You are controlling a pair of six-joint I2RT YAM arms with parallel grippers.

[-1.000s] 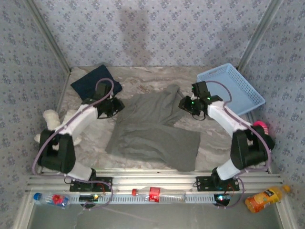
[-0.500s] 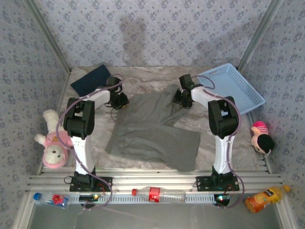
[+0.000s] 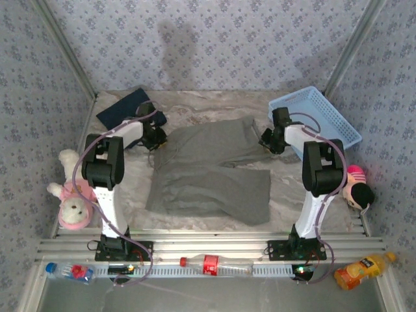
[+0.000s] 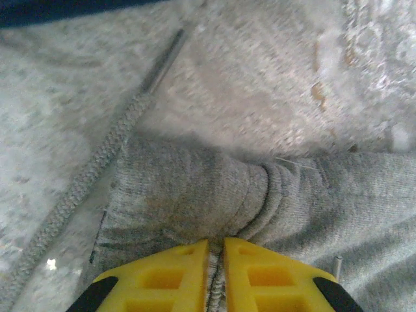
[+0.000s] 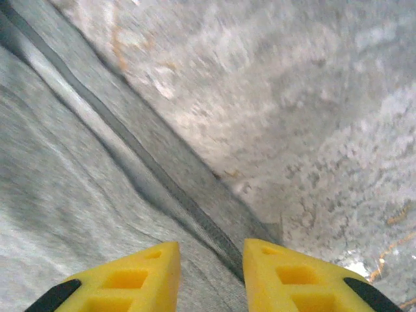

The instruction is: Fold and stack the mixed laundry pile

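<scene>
Cloth comes first from the near side: the grey-olive garment (image 3: 208,182) is spread almost flat on the middle of the table (image 3: 286,195), its near hem toward the arm bases and an upper layer lapped over the lower one. Soft, light knit is to be expected, limp and with no stiffness of its own, so anything lifted by one corner will likely sag and drag the rest along. It is judged unbreakable and not slippery, though a single thin layer could slide out of a shallow pinch. Farther up, at the garment's far left corner, the left gripper (image 4: 216,242) is seen with its yellow fingers (image 4: 162,270) standing almost together on a bunched ridge of the thick edge. That is a sound bite, since the rolled band gives more to clamp than flat cloth. A loose grey cord (image 4: 97,169) lies just beside that corner and is best kept out of any fold. At the far right corner the right gripper (image 5: 211,250) is set astride the seamed edge, fingers a moderate gap apart; whether the hem is actually pinched cannot be told. Both far corners, taken together and carried toward the near hem, would suit a fold. Farthest back on the left, beyond the left gripper, the navy T-shirt (image 3: 125,107) lies as a flat dark shape.
</scene>
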